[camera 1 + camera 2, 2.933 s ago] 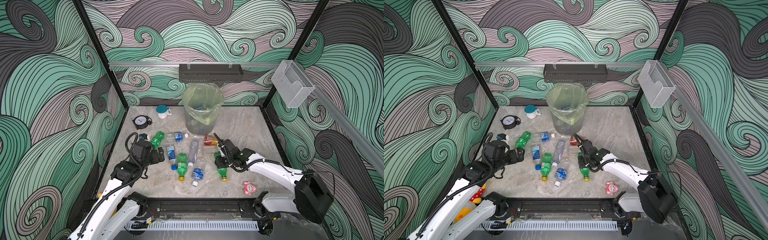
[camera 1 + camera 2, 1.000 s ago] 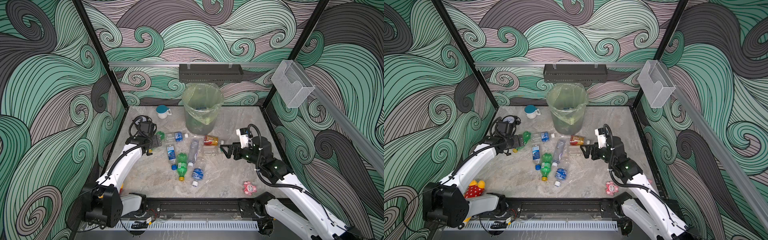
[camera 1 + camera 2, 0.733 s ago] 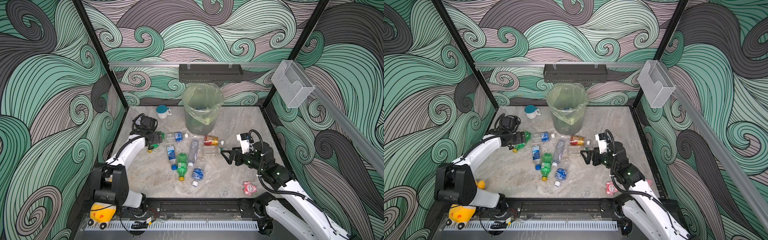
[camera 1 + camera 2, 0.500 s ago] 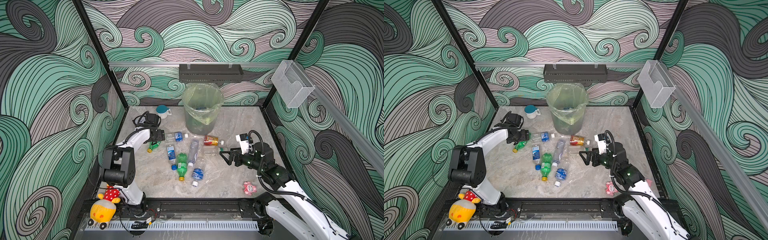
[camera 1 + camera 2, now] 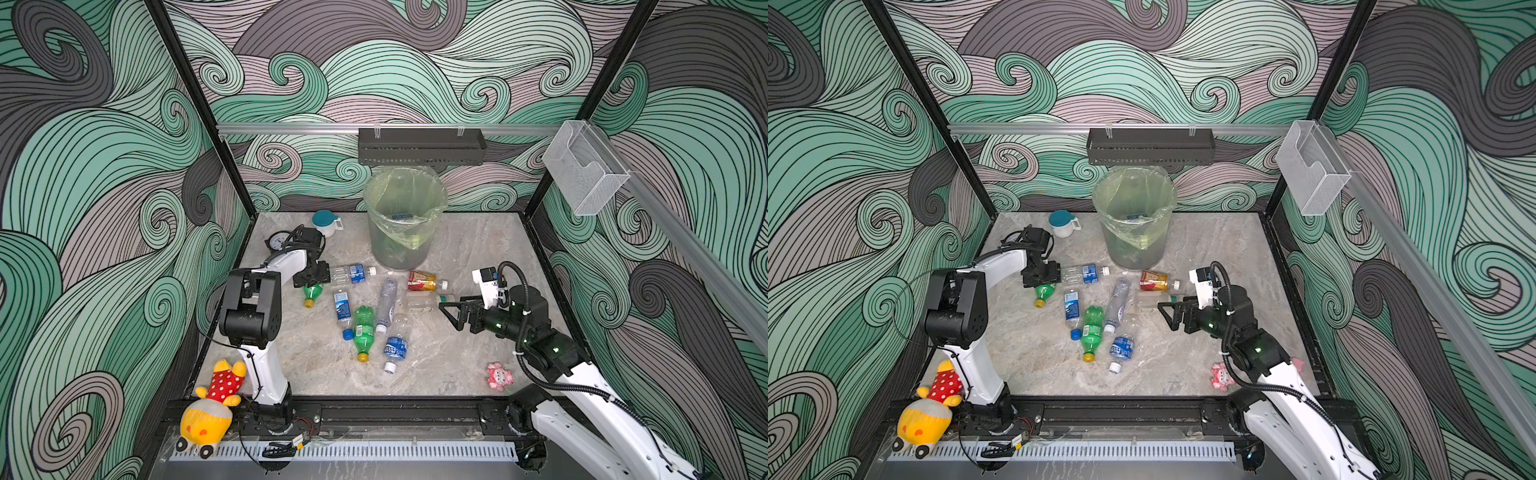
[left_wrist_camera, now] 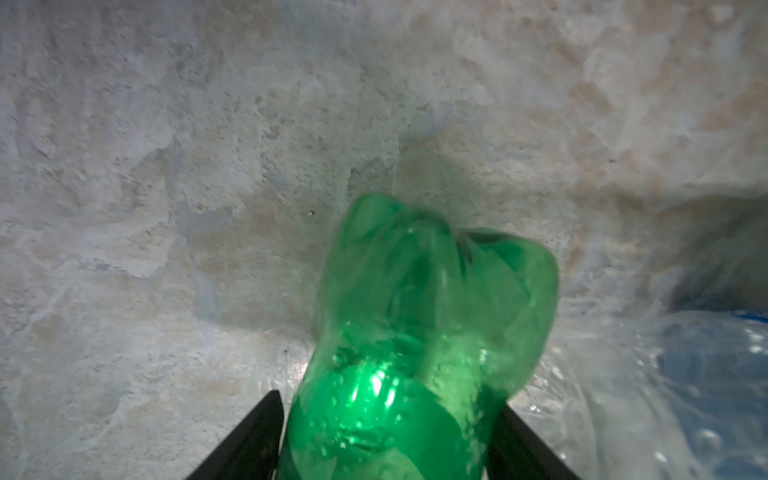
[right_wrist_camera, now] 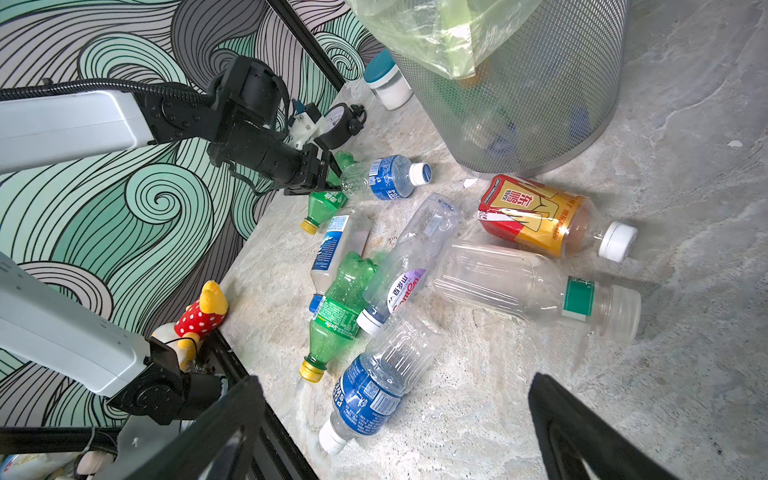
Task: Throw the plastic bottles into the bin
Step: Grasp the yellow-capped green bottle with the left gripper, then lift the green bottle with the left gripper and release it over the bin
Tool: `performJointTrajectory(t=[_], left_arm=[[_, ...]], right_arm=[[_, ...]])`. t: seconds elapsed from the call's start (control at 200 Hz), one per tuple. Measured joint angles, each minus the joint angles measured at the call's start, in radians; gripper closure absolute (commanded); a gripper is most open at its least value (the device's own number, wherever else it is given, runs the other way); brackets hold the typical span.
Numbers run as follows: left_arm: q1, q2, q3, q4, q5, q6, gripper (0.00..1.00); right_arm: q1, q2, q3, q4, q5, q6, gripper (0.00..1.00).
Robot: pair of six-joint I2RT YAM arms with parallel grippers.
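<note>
**Top view:** my left gripper (image 5: 313, 279) hides most of the green bottle (image 5: 311, 291), which lies near left of the bin (image 5: 399, 253).

**Left wrist view only:** fingers (image 6: 249, 444) flank its body closely; I cannot tell whether they clamp it.

**Right gripper** (image 5: 449, 316)**:** spread wide, empty.

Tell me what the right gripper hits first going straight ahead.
Likely the green-banded clear bottle lying just ahead of the open right gripper; its height is unclear, so it might pass over.

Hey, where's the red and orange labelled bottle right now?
The red-orange labelled bottle lies on its side in both top views, just in front of the bin, slightly to its right, beside a clear bottle.
</note>
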Motion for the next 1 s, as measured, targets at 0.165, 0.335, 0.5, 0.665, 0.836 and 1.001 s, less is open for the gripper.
performJointTrajectory(t=[0.165,0.335,0.5,0.665,0.836,1.001], left_arm=[[0.0,-0.002,-0.006,0.006,0.005,-0.013,0.38],[0.0,-0.032,-0.048,0.026,0.008,-0.035,0.41],[0.0,-0.123,-0.137,0.02,0.007,-0.058,0.42],[0.0,-0.293,-0.198,0.004,0.002,-0.078,0.42],[0.0,-0.517,-0.266,0.001,0.0,-0.101,0.42],[0.0,-0.718,-0.333,-0.005,0.045,-0.111,0.41]], right_arm=[[0.0,0.016,0.0,0.001,0.001,0.0,0.0],[0.0,0.025,0.0,0.001,0.013,0.0,0.0],[0.0,0.037,0.0,-0.002,0.042,0.0,0.0],[0.0,0.046,0.0,-0.01,0.065,-0.004,0.0],[0.0,0.067,0.0,-0.014,0.082,-0.005,0.0],[0.0,0.095,-0.002,-0.015,0.095,-0.008,0.0]])
